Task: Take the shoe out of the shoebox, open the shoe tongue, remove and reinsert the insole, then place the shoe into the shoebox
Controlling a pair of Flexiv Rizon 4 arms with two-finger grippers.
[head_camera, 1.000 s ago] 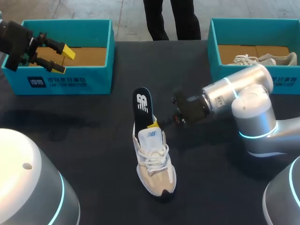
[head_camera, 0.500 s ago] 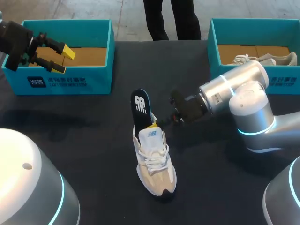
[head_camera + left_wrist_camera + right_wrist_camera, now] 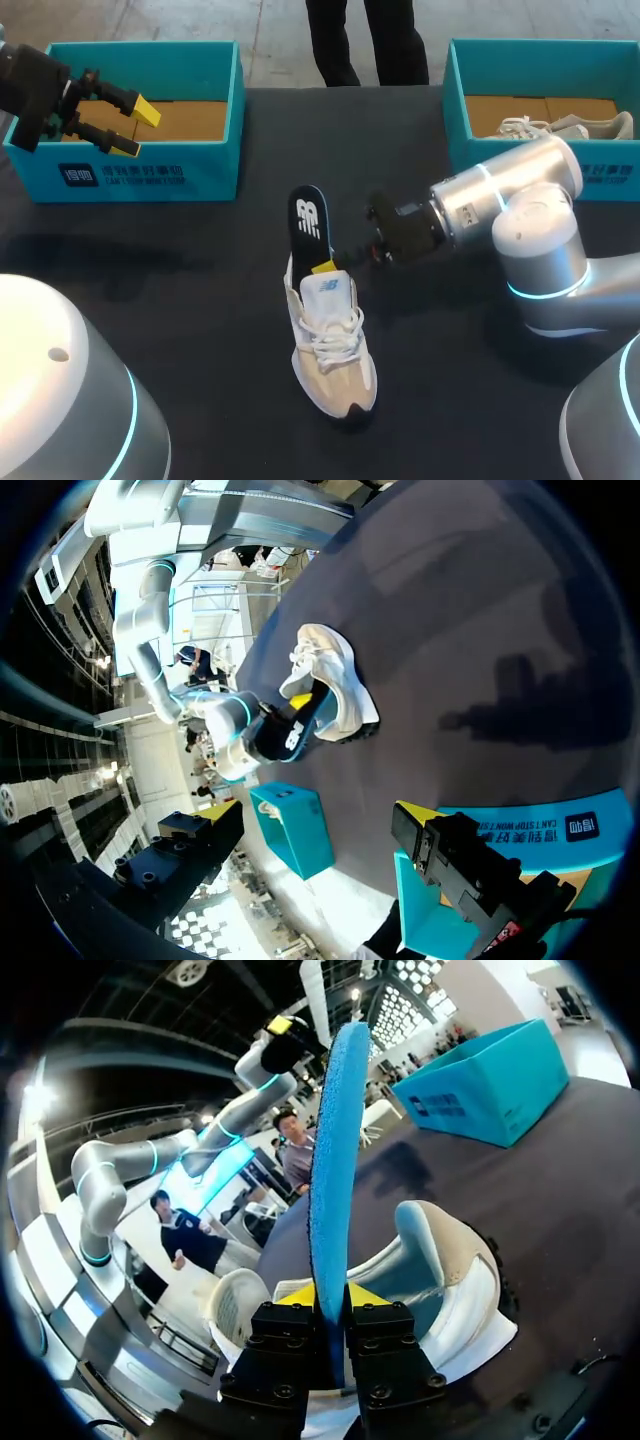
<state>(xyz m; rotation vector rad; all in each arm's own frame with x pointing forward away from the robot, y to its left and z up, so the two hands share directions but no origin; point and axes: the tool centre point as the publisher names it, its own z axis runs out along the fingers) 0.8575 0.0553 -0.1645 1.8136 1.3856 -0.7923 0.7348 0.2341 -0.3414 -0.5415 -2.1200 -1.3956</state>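
A beige and white shoe stands on the dark table, toe toward the front edge. Its dark blue insole sticks up out of the heel opening, tilted back. My right gripper is at the heel, shut on the lower part of the insole. In the right wrist view the blue insole stands on edge between the yellow tips of the right gripper, with the shoe's heel cup just beyond. My left gripper hangs open and empty over the left shoebox.
A second teal shoebox at the back right holds another pale shoe. The left shoebox shows only its cardboard floor. In the left wrist view the shoe lies far off on the table, beyond the left box.
The right gripper has shifted the insole a little to the right and back, and the shoe has hardly moved. The left arm has not moved.
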